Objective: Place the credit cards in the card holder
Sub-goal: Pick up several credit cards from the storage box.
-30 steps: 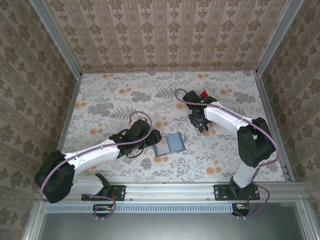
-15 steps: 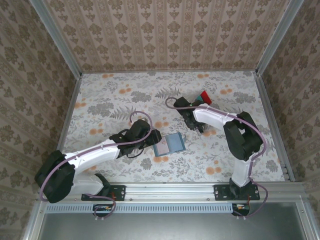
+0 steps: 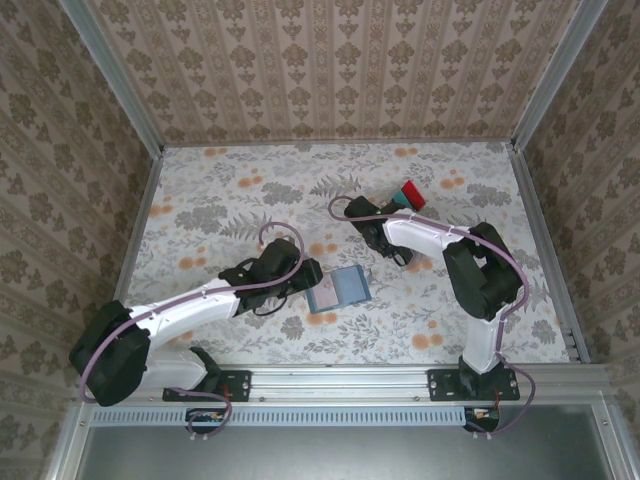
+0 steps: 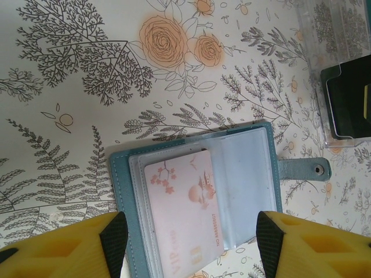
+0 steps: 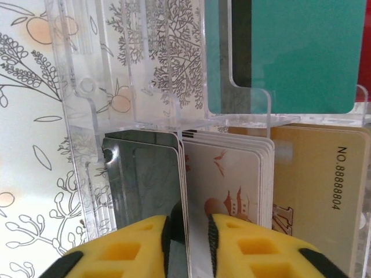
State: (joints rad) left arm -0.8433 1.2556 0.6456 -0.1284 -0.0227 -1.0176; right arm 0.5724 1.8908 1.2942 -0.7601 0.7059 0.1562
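Left gripper (image 4: 191,243) released, jaws wide over the open card holder (image 4: 246,179) on the table — one pink card (image 4: 179,208) pocketed. Right gripper (image 5: 188,237), jaws narrow, astride upright credit cards (image 5: 232,179) in clear rack (image 5: 145,87) — cannot tell if clamped.

The card holder (image 4: 249,185) has a grainy teal leather-like cover and shiny clear plastic sleeves; the rack (image 5: 116,87) is glossy clear plastic; the table (image 4: 87,133) looks matt.
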